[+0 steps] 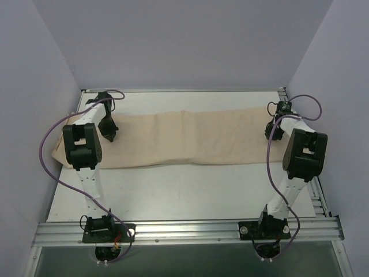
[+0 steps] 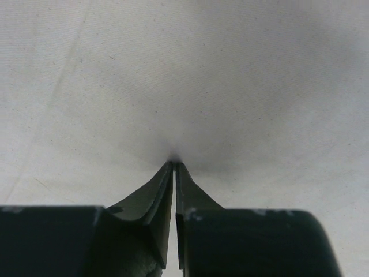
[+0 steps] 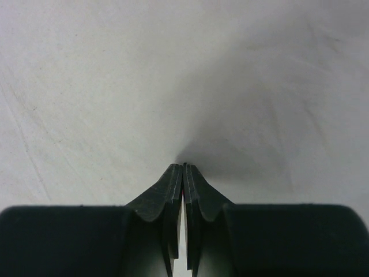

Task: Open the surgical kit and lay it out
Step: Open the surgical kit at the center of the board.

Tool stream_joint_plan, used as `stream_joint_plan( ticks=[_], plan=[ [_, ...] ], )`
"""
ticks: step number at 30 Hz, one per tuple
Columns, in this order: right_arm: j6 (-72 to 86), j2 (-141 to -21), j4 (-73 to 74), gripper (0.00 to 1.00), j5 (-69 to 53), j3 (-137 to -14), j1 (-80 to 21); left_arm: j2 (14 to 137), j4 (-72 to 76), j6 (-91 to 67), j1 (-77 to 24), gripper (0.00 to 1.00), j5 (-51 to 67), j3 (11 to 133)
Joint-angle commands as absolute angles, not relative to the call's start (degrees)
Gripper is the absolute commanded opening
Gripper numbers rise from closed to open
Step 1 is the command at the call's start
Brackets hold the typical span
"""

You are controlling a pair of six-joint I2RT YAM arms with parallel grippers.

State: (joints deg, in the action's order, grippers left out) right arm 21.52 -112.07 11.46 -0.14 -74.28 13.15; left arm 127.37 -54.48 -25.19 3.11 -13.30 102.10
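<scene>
The beige cloth wrap (image 1: 184, 138) lies as a long folded strip across the table. My left gripper (image 1: 109, 137) is down on its left end and my right gripper (image 1: 271, 135) on its right end. In the left wrist view the jaws (image 2: 174, 163) are closed with their tips close to the cloth (image 2: 173, 69). In the right wrist view the jaws (image 3: 184, 165) are closed too, and creases in the cloth (image 3: 144, 75) run toward the tips. The steel tray and the instruments are hidden.
The white tabletop (image 1: 184, 190) extends in front of the cloth to the aluminium rail (image 1: 184, 231) holding the arm bases. Grey walls enclose the left, right and back sides. Purple cables loop beside each arm.
</scene>
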Motion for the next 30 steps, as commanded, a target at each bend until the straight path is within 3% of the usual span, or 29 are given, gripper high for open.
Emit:
stream_joint_plan(
  ticks=[1,4,7,14,16,18,30],
  plan=[
    [22.9,-105.6,14.2,0.09,4.5,-78.8,14.2,122.2,-50.5,-26.5,3.9,0.16,-15.1,103.8],
    [24.5,-107.6,12.7,0.21,7.2,-85.4,14.2,121.7,-49.0,-26.6,3.5,0.3,-14.1,106.8],
    [25.1,-111.3,10.8,0.33,8.5,-90.6,14.2,122.0,-47.8,-26.6,3.4,0.36,-12.9,109.6],
    [24.2,-124.3,9.7,0.39,7.4,-102.8,15.2,125.2,-46.0,-26.4,2.7,0.29,-8.2,110.0],
    [23.8,-126.1,6.9,0.54,4.5,-104.8,15.6,125.3,-45.1,-26.5,2.6,0.29,-7.2,109.3],
    [23.5,-129.5,8.3,0.59,5.4,-107.3,15.6,125.2,-44.1,-26.6,2.3,0.3,-5.5,108.8],
    [16.8,-134.8,4.7,0.68,9.5,-113.0,16.6,124.2,-41.3,-27.7,-2.7,0.31,-2.3,104.9]
  ],
)
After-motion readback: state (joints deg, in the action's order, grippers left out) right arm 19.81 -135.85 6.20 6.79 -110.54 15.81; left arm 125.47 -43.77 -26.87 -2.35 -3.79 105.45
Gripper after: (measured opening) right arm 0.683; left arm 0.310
